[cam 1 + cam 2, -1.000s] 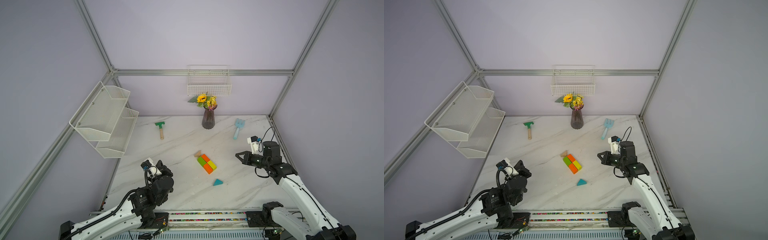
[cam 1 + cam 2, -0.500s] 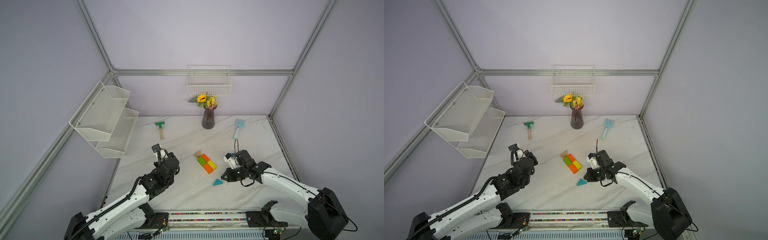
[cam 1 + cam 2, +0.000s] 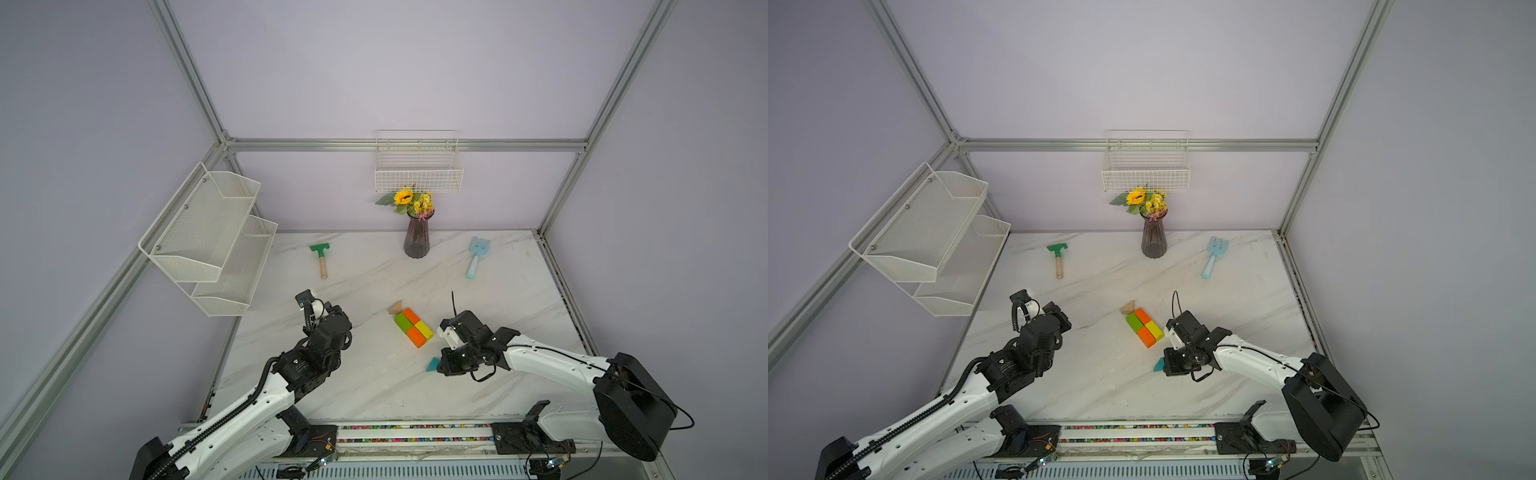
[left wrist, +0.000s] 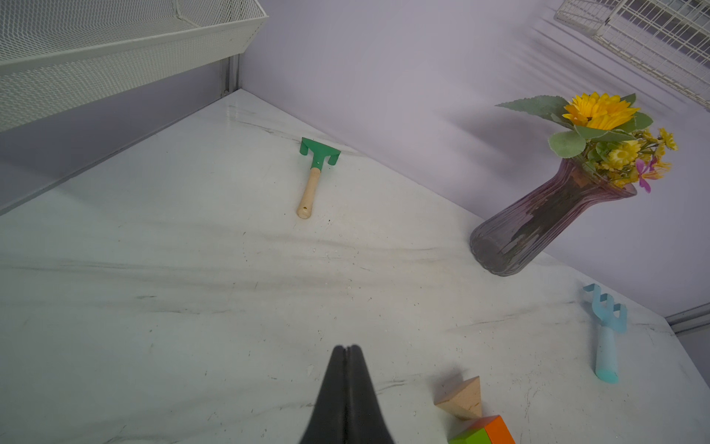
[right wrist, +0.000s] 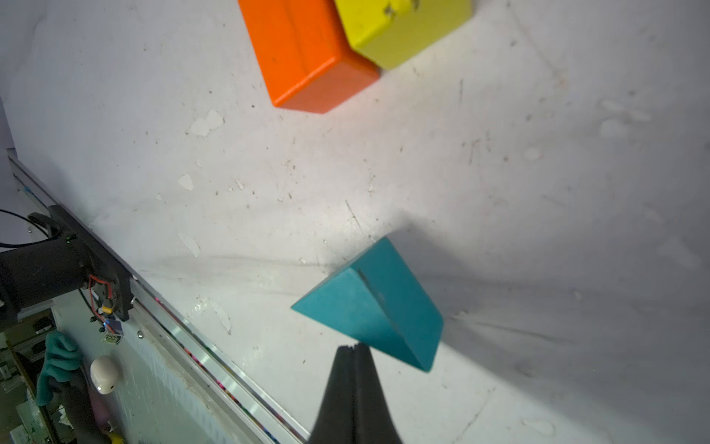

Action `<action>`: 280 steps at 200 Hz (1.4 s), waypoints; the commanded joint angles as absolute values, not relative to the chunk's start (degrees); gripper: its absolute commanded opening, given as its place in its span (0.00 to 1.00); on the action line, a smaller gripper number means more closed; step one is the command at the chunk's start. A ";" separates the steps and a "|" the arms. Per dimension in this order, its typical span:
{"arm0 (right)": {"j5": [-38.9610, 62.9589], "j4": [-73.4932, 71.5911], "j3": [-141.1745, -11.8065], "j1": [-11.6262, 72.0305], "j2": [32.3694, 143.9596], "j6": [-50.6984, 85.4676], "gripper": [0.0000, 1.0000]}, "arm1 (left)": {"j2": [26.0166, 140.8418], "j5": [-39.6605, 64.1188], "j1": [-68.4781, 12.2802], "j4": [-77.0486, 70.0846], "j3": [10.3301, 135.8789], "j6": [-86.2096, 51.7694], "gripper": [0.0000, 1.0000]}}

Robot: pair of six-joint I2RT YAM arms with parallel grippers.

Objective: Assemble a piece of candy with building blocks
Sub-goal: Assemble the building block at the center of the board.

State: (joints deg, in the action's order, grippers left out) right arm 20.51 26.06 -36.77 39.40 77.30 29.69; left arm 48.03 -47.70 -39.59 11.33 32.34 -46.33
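Hovering just beside the teal triangular prism (image 5: 372,307) with the right gripper (image 5: 353,348) clenched and empty — prism lying apart from the four-block rectangle (image 3: 412,327), between the closed tips and the rectangle's orange-and-yellow end. Judging the right arm far the nearer, with the left gripper (image 4: 347,348) likewise pinched shut on nothing, well off the rectangle's green-and-orange long side. Noting the tan triangle (image 3: 395,308) already set at the rectangle's far end — teal end not yet filled.

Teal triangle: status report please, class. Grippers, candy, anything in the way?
Both shut: left gripper empty, right gripper tip beside teal triangle. Teal apart from four-block rectangle; tan triangle at its far end. Nothing between.
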 commanded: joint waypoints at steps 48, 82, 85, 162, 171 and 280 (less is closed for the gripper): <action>16.30 22.75 -40.16 39.63 81.70 29.80 0.00 | 47.39 -47.57 -38.73 12.75 33.19 -48.02 0.00; 17.87 20.81 -41.11 39.65 83.26 29.58 0.00 | 47.25 -47.33 -38.56 13.31 32.87 -48.76 0.00; 18.06 20.65 -41.13 39.64 83.39 29.61 0.00 | 47.23 -47.29 -38.50 13.35 32.93 -48.78 0.00; 17.19 20.75 -41.56 39.66 81.56 29.79 0.00 | 47.81 -46.44 -38.05 14.20 32.85 -49.46 0.00; 17.84 20.70 -41.82 39.68 82.15 29.79 0.00 | 48.00 -46.08 -38.01 14.30 32.87 -49.65 0.00; 19.75 21.59 -45.20 46.19 78.37 36.07 0.00 | 47.13 -45.11 -37.68 15.68 32.34 -50.98 0.00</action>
